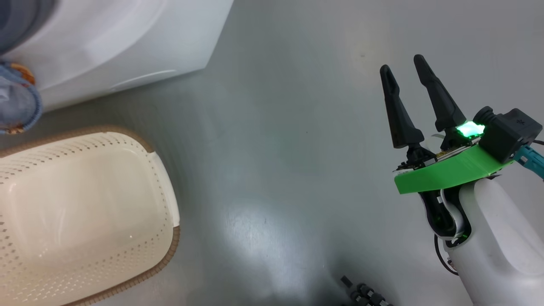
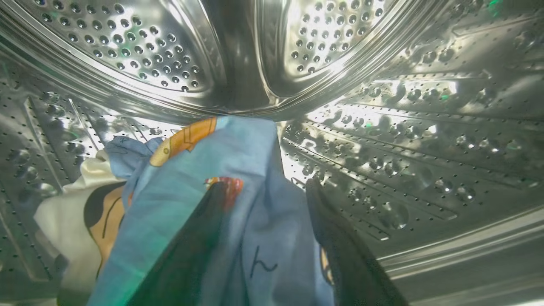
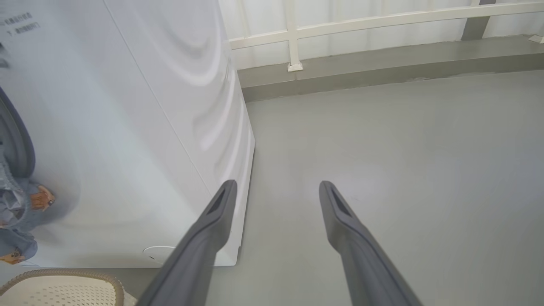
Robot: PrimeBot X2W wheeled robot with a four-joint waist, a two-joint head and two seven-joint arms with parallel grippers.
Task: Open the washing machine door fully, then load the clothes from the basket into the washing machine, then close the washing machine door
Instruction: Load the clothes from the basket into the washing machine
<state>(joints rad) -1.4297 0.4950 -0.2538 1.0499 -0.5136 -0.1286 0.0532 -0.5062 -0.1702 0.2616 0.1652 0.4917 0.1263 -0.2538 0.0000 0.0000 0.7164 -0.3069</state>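
**Left wrist view,** inside the white box-shaped front-loading washing machine (image 1: 127,42): the left gripper (image 2: 267,185) stands with its jaws wide. The soft light-blue printed clothes (image 2: 238,148) lie draped loosely over and between its dark fingers (image 2: 340,242), pinched by neither. The heap rests on the lower wall of the perforated steel drum (image 2: 403,148), reaching to the edge of the drum's back wall.

**Head view:** a hanging fold (image 1: 19,102) of the same blue fabric trails from the machine's opening, near the cream-white perforated plastic basket (image 1: 172,244), whose visible interior holds no garment. The right gripper (image 1: 403,62) hovers over the grey floor (image 1: 276,170), jaws wide with nothing between them, well apart from the basket.

**Handling, as a judgement:** the fabric is light, limp and likely to cling to a finger on withdrawal or slide on the steel. The trailing fold is best pinched at its thick hem or a bunched ridge, not at a flat single layer. It should then be pushed well past the opening's lip so that the door cannot trap it.
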